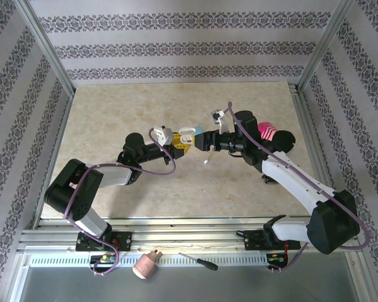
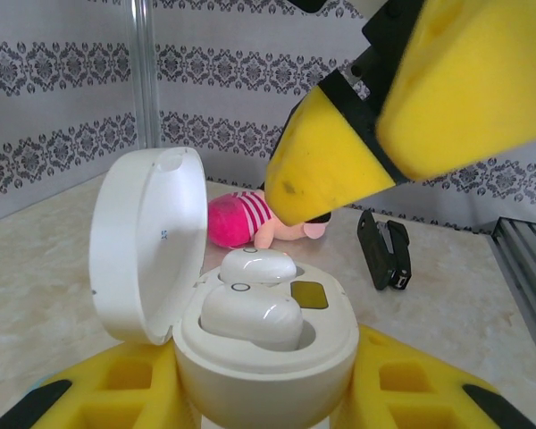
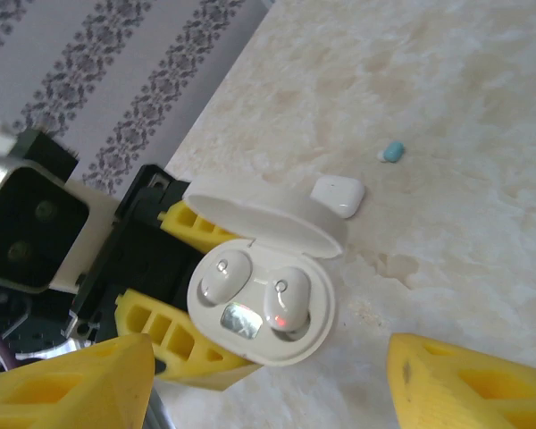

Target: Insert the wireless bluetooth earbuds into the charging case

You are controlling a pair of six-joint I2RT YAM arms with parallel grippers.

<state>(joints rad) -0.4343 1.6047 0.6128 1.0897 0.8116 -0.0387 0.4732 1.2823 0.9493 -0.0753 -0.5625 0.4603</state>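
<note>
Currently on record, item by item:
1. My left gripper (image 2: 259,393): its yellow fingers (image 2: 411,384) are clamping the charging case (image 2: 268,344) from both sides, bottom centre of the left wrist view
2. The case is white and round, and its lid (image 2: 147,241) is standing open on the left
3. Two white earbuds (image 3: 286,299) are sitting side by side in the case's wells, the right one showing a red light
4. My right gripper (image 3: 270,357): its jaws are standing wide apart, gripping nothing, hanging over the open case
5. One small white piece (image 3: 338,195) and one tiny blue-green piece (image 3: 393,152) are lying loose on the table (image 3: 447,89), upper right of the right wrist view; both are too small to identify
6. One pink plush toy (image 2: 237,219) and one black clip (image 2: 384,250) are lying behind the case
</note>
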